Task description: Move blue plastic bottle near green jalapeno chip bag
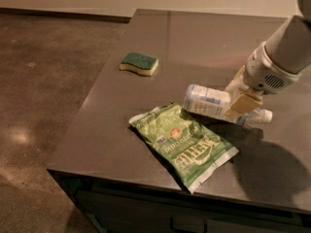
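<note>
The blue plastic bottle (206, 100) lies on its side with its white cap pointing right, its base end touching or just over the upper right edge of the green jalapeno chip bag (184, 142). The bag lies flat near the front edge of the dark table (194, 42). My gripper (235, 101) comes in from the right on a white arm. Its tan fingers (243, 105) are open over the bottle's middle, near the neck.
A yellow sponge with a green top (140, 63) lies at the table's left side, apart from the bag. The table's left and front edges drop to a brown floor (43, 91). A drawer handle (187, 225) shows under the front edge.
</note>
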`<state>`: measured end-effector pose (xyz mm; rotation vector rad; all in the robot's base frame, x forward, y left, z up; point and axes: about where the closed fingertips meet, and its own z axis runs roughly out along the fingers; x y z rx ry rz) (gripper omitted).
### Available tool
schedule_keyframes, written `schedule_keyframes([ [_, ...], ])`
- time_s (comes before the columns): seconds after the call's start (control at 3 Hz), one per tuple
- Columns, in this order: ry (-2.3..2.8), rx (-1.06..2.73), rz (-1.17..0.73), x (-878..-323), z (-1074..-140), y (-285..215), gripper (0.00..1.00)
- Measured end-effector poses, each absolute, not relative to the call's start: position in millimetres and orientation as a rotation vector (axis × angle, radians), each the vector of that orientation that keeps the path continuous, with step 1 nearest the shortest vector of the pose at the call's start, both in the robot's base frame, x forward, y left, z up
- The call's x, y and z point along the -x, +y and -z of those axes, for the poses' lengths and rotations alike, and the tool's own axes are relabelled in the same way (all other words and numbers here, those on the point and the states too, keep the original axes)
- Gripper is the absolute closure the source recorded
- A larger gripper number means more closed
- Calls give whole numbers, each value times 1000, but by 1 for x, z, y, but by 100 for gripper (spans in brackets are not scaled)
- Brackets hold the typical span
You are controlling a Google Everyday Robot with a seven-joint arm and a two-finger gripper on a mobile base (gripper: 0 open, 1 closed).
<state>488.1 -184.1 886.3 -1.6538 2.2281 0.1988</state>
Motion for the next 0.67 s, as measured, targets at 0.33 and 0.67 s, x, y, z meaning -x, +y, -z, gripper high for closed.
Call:
schedule_keyframes([
  [0.33, 2227, 1655, -198, -488, -886, -183, 0],
  [0.67, 2227, 1655, -198, -488, -886, -183, 0],
])
